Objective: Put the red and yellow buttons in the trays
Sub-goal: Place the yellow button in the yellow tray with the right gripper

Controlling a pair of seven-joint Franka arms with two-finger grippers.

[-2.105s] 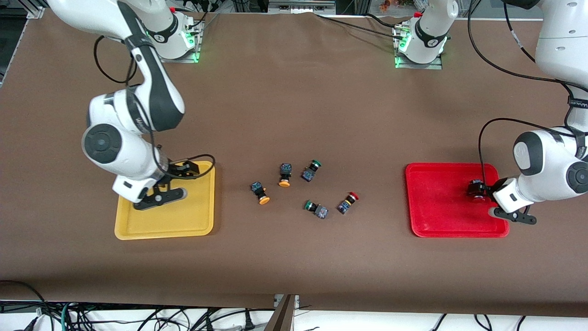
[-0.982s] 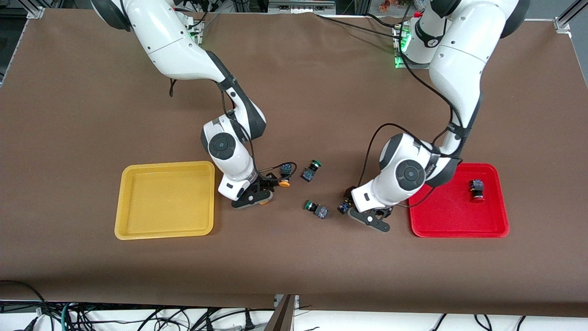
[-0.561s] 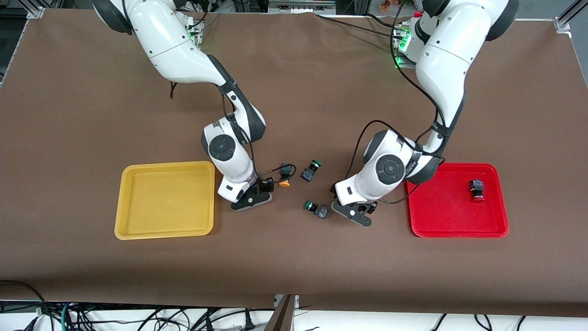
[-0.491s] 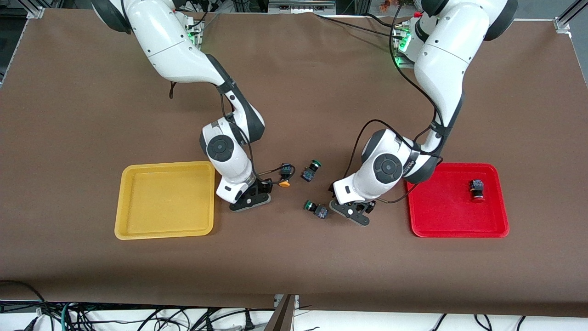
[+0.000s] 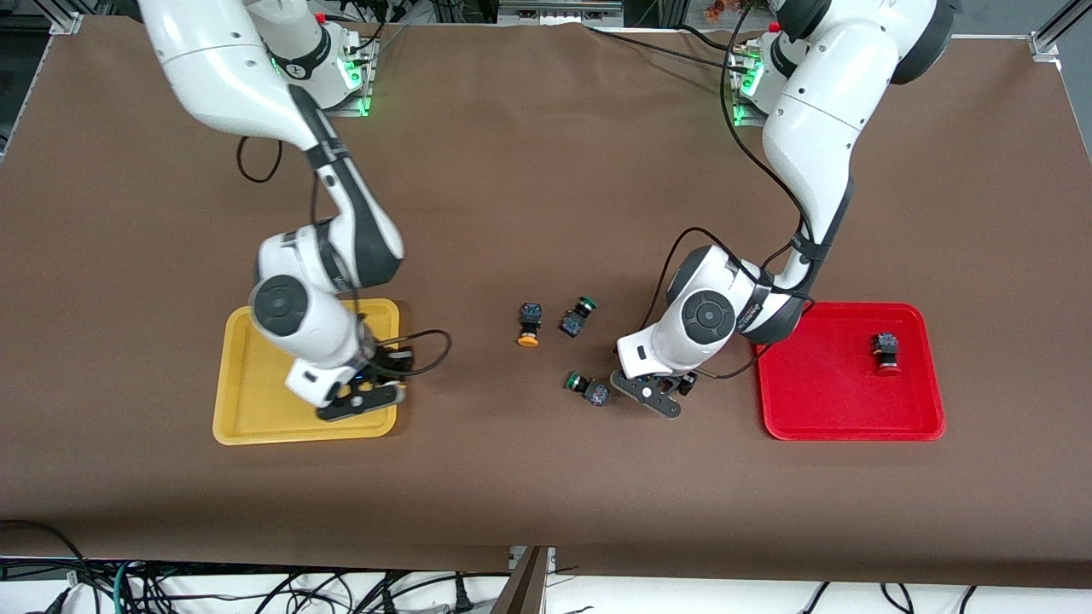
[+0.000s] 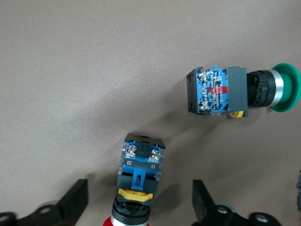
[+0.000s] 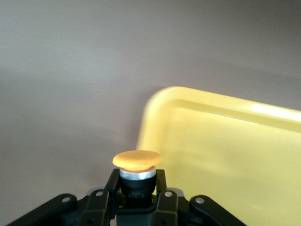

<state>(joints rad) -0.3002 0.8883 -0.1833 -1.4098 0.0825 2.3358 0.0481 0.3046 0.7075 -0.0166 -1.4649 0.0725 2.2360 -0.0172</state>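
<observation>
My right gripper (image 5: 363, 394) is shut on a yellow button (image 7: 136, 161) and holds it over the yellow tray (image 5: 256, 409), at the corner nearest the table's middle. The tray's rim (image 7: 225, 155) shows beside the orange cap. My left gripper (image 5: 653, 388) is low over the table beside the red tray (image 5: 819, 401). It stands open around a red button (image 6: 139, 165) that lies between its fingers untouched; the arm hides that button in the front view. Another red button (image 5: 885, 352) lies in the red tray. A second yellow button (image 5: 529, 324) lies mid-table.
Two green-capped buttons lie mid-table: one (image 5: 578, 315) beside the loose yellow button, the other (image 5: 587, 387) close to my left gripper and seen as the green button (image 6: 225, 89) in the left wrist view. Brown table surface surrounds both trays.
My right gripper shut on a yellow button mid-table and carried it to over the yellow tray. My left gripper left the red tray and came down around the red button.
</observation>
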